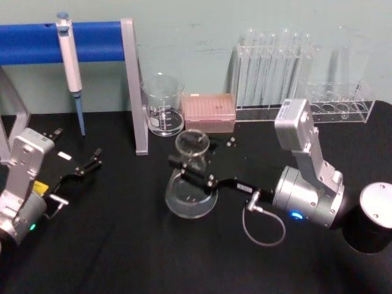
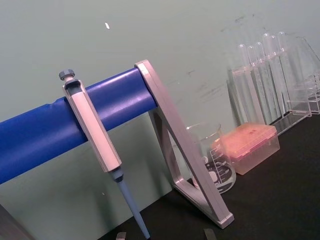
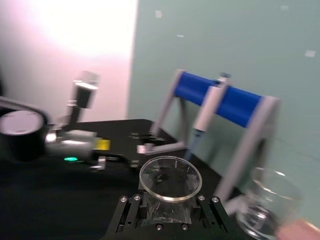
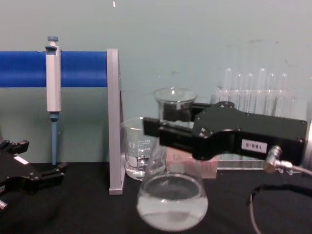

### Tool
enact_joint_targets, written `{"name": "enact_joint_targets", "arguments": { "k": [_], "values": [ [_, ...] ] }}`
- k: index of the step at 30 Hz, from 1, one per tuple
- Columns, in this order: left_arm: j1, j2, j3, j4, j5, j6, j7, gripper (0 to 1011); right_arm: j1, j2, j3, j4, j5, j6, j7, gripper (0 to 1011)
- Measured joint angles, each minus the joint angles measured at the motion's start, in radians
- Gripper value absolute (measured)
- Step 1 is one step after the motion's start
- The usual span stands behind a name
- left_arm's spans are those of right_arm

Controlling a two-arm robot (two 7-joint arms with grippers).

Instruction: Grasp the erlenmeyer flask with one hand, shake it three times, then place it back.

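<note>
The erlenmeyer flask [image 1: 191,197] is clear glass with a wide round base and a little liquid, held just in front of the table's middle. My right gripper [image 1: 187,170] is shut on its neck, one long black jaw on each side below the flared rim. In the chest view the flask [image 4: 171,200] hangs under the right gripper [image 4: 161,130]; I cannot tell if its base touches the table. The right wrist view looks down on the flask's rim [image 3: 170,172] between the jaws. My left gripper [image 1: 93,160] rests open at the left, far from the flask.
Behind the flask stand a glass beaker [image 1: 163,104], a pink tip box [image 1: 210,112] and a clear test tube rack [image 1: 275,67]. A pipette [image 1: 70,67] hangs from the blue bar stand [image 1: 131,86] at the back left. A black cylinder [image 1: 373,217] sits at the right edge.
</note>
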Motion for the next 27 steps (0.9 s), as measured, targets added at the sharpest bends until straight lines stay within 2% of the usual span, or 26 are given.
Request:
{"name": "enact_joint_targets", "arguments": {
  "k": [2,12,27],
  "values": [
    [0.0,0.0,0.0,0.0,0.0,0.0,0.0,1001,-0.003,-0.014,0.016,0.009,-0.014,0.009,-0.037,456],
    [0.0,0.0,0.0,0.0,0.0,0.0,0.0,1001,-0.005,-0.06,0.08,0.049,-0.054,0.031,-0.137,456],
    [0.0,0.0,0.0,0.0,0.0,0.0,0.0,1001,-0.019,-0.105,0.178,0.087,-0.107,0.058,-0.253,456]
  ]
}}
